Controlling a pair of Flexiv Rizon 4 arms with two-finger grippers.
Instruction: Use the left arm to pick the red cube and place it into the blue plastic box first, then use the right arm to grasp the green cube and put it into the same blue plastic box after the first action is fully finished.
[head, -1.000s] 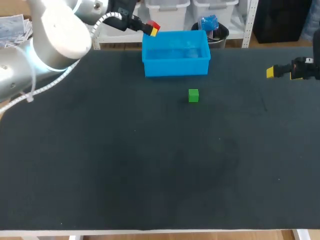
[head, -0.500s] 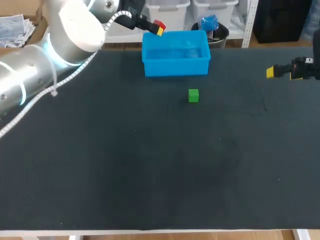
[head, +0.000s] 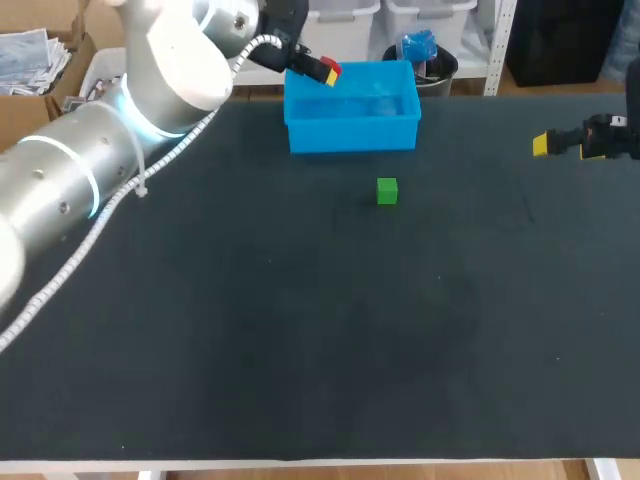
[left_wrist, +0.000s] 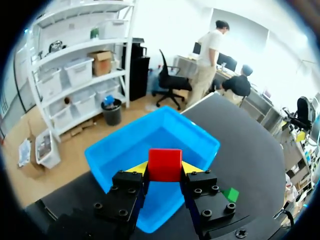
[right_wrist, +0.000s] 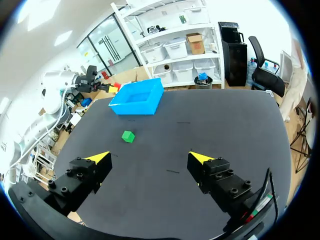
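The left claw (head: 328, 73) is clamped on a red cube (left_wrist: 164, 164), holding it above the left end of a blue box (head: 350, 132) at the tabletop's (head: 300, 330) far edge. A green cube (head: 387, 191) sits near the box's front. The right claw (right_wrist: 150, 158), fingers apart, hovers by the right edge.

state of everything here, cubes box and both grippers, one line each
red cube: clamped in the left gripper, held over the box, not released
left gripper: shut on the red cube
blue plastic box: upright, open top, no cube visible inside
green cube: resting on the table in front of the box, untouched
right gripper: open, empty, well away from the green cube
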